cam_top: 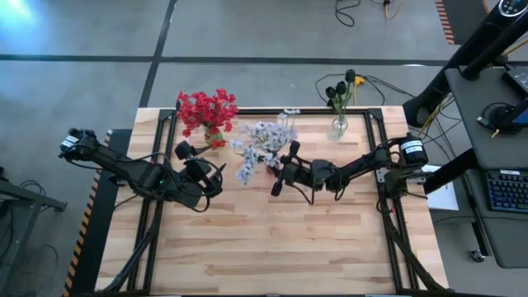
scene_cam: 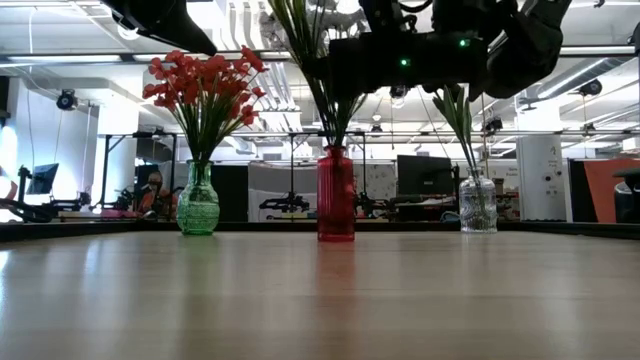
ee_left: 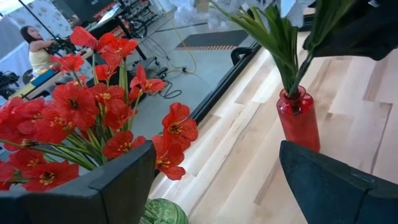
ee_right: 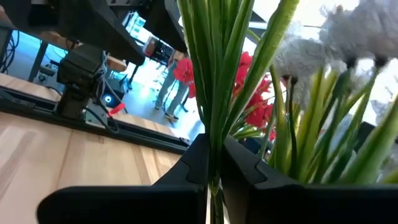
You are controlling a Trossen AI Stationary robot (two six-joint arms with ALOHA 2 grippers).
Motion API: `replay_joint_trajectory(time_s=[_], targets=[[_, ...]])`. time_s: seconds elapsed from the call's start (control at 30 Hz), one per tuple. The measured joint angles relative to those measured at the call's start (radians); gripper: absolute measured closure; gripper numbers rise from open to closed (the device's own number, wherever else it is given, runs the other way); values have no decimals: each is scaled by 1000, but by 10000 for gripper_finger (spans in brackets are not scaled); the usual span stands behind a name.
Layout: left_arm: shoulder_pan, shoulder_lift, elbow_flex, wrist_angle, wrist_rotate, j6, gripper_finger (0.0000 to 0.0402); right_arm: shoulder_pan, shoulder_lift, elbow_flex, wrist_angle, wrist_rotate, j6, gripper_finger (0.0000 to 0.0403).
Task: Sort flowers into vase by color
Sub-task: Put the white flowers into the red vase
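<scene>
Three vases stand along the far edge of the surface (cam_top: pixel 272 239): a green vase (scene_cam: pixel 198 205) at far left full of red flowers (cam_top: pixel 206 111), a red vase (scene_cam: pixel 335 195) in the middle carrying the pale flowers (cam_top: pixel 257 144), and a clear vase (scene_cam: pixel 478 205) at far right with dark-budded stems (cam_top: pixel 341 89). The right claw (ee_right: pixel 212 163) is clamped on a bundle of green stalks (ee_right: pixel 217 74) just beside the pale blooms, above the red vase. The left claw (ee_left: pixel 217 180) hangs with its fingers apart, holding nothing, near the green vase and the red blooms. Hazards noted: the red vase is narrow-necked and tall, so a sideways pull on the gripped stalks could tip it or drag out neighbouring stems. The stalks are thin and smooth and may slip or fan out in the grip, missing the neck on release. The two arms sit near each other; a careless swing by the left could brush the red blooms.
</scene>
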Motion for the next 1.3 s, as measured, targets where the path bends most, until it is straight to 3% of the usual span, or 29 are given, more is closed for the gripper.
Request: replay_joint_trajectory(time_s=[0.33,0.6,1.07,1.3], targets=[[0,2,0,2,122,-32,80,1,0,0,-3,0,8,385],[0,40,0,38,134,-41,80,1,0,0,-25,0,8,380],[3,130,0,342,106,230,87,13,0,0,-23,52,24,320],[10,131,0,380,114,256,99,39,0,0,-23,81,22,289]])
